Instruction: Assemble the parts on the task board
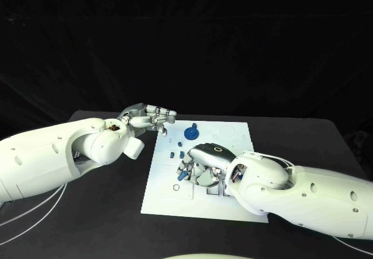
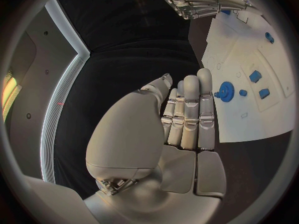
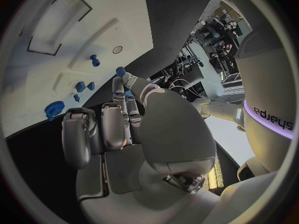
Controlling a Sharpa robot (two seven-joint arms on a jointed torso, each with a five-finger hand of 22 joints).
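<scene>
We see the task board (image 1: pixel 233 205) lying flat in the middle of the black tabletop (image 1: pixel 311 135). Our right hand (image 1: pixel 204 168) is down over the middle of the board, fingers bent toward a small blue part (image 1: pixel 183 174) on its nine o'clock side. In the right wrist view a blue piece (image 3: pixel 120 71) sits right at the fingertips, so we think the hand is pinching it — but we cannot tell for sure.

Our left hand (image 1: pixel 149 117) waits at the board's ten o'clock corner, just off its edge. Its fingers are straight and side by side, and it holds nothing.

A blue gear (image 1: pixel 192 131) rests near the board's twelve o'clock edge, and a few small blue pieces (image 1: pixel 177 154) lie between the gear and the right hand.

We think this step is picking up one small part. Next the hand would need a careful move to the right hole — slow, so the part does not slip.
</scene>
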